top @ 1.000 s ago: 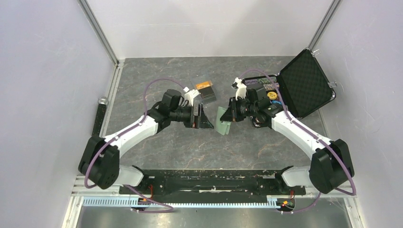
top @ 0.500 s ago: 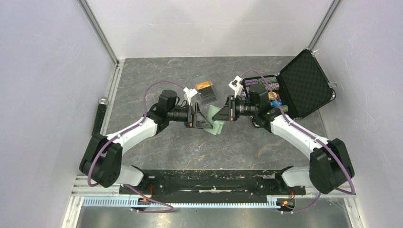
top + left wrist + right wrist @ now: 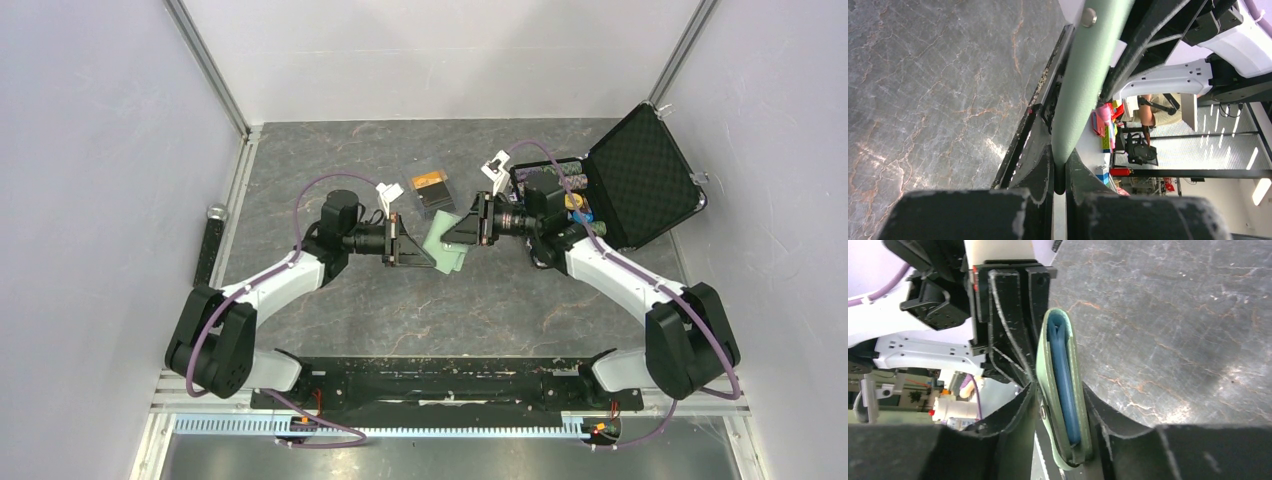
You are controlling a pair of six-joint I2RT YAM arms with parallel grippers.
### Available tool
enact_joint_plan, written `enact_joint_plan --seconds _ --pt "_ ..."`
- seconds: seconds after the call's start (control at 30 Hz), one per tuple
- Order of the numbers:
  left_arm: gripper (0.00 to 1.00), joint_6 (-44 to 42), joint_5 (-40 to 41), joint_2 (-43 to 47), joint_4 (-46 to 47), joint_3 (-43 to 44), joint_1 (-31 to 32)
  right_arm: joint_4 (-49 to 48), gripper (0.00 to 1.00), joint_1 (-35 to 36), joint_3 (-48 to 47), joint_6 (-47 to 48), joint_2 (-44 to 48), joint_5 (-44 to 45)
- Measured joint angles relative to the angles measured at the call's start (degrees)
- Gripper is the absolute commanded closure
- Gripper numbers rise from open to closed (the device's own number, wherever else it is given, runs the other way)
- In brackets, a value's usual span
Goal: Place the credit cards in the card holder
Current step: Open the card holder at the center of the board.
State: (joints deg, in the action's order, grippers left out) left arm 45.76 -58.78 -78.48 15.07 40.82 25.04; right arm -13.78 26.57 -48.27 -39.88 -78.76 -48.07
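Holder [image 3: 447, 250] caught between my two pincers, above the middle of the surface [image 3: 330, 150].

I see the pale green holder edge-on in both wrist views. My left pincer [image 3: 1060, 172] is pinched narrow on one thin green edge, with a snap stud showing further along that edge. My right pincer [image 3: 1060, 405] comes from the opposite side, a finger against each outer face, and the blue inner pockets show between the green flaps. The cards [image 3: 434, 192], one orange and one dark, lie on the surface just beyond the holder, apart from it. The black case [image 3: 640, 175] stands open far right.
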Motion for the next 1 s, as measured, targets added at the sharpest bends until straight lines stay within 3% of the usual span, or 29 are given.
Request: enact_joint_plan --seconds 0.03,0.17,0.23,0.47,0.63,1.0 --pt "0.98 0.1 0.0 0.0 0.1 0.0 0.0 1.4 0.53 0.1 -0.5 0.3 -0.1 0.9" --pt "0.98 -0.2 0.5 0.2 -1.4 0.7 0.0 7.4 0.10 0.6 -2.6 2.1 -0.6 5.0" --pt "0.98 -1.8 2.2 0.8 -5.0 1.8 0.0 10.4 0.02 0.7 -3.8 2.4 -0.7 7.6" --pt "0.98 -11.9 15.5 6.3 -25.6 8.0 0.0 20.0 0.02 1.6 -8.9 3.8 -1.1 16.3" --pt "0.98 -17.4 26.2 9.2 -37.8 12.4 0.1 28.0 0.02 6.9 -18.4 6.0 -5.7 23.2" --pt "0.98 -21.7 38.5 9.9 -51.0 15.5 1.0 37.6 0.04 16.8 -34.5 7.6 -18.0 32.6"
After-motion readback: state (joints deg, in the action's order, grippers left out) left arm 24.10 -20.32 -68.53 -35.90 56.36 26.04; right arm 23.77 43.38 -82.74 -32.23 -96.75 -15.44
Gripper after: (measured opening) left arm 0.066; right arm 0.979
